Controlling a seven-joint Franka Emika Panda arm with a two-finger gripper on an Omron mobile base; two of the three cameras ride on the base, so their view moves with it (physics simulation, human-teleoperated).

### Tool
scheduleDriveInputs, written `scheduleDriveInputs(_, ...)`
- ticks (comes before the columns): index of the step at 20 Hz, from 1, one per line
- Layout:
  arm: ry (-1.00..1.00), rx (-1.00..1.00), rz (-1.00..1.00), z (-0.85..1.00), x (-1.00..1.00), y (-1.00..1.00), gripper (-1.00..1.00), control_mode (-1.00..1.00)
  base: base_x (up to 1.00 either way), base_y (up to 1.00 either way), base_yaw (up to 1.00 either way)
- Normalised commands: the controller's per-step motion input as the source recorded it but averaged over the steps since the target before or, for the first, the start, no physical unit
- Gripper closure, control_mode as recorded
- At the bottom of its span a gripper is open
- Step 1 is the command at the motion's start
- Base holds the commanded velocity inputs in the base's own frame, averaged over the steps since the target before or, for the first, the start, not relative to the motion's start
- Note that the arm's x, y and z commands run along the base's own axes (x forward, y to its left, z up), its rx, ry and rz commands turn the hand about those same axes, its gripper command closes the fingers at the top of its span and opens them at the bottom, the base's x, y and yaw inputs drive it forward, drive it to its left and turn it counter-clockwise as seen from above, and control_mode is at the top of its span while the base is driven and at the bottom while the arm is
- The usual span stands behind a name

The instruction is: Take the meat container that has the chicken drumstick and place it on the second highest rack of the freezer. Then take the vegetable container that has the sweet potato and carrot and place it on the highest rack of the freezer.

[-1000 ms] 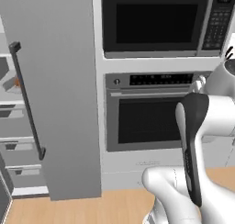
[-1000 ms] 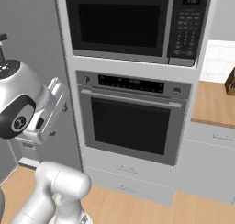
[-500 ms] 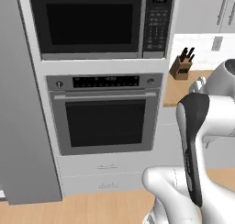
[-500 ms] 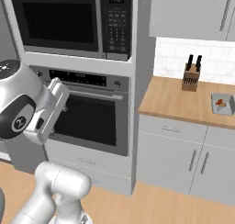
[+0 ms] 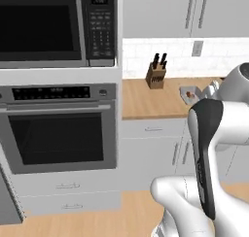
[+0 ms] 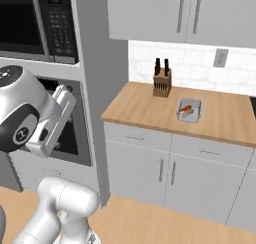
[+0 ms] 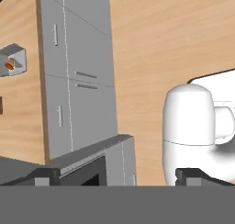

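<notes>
Gripper point(image 7: 117, 175) is released, jaws spread wide, nothing between them; in the hand view its two dark tips sit far apart at the bottom, aimed down at the wood floor point(image 7: 151, 39) and the grey base cabinets point(image 7: 82, 71). Vegetable container point(image 6: 189, 110), a small grey tray, sits on the wooden counter point(image 6: 150, 108), toward the middle, nearer the front edge than the tiled wall, well apart from the gripper. Carrot point(image 6: 186, 108), a red-orange piece, lies inside the tray. Sweet potato too small to tell. Same tray in the left base view point(image 5: 190, 93), partly behind the arm, with a reddish lump in it. Knife block point(image 6: 161, 83) stands at the counter's back edge, left of the tray. Oven point(image 5: 58, 134) and microwave point(image 5: 48, 27) stack at the counter's left end. Wall cupboards point(image 6: 165, 13) above.
</notes>
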Motion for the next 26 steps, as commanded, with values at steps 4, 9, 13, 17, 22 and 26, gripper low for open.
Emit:
scheduleDriveInputs(4,0.0,0.0,0.0,0.0,0.0,0.0,-1.0,1.0,0.54,-0.7,0.0)
scheduleDriveInputs(9,0.0,0.0,0.0,0.0,0.0,0.0,-1.0,1.0,0.55,-0.56,0.0)
scheduleDriveInputs(13,0.0,0.0,0.0,0.0,0.0,0.0,-1.0,1.0,0.57,-0.3,-0.01)
scheduleDriveInputs(17,0.0,0.0,0.0,0.0,0.0,0.0,-1.0,1.0,0.51,-0.24,-0.06)
scheduleDriveInputs(22,0.0,0.0,0.0,0.0,0.0,0.0,-1.0,1.0,0.18,-0.76,-0.04)
scheduleDriveInputs(26,0.0,0.0,0.0,0.0,0.0,0.0,-1.0,1.0,0.15,-0.59,-0.11)
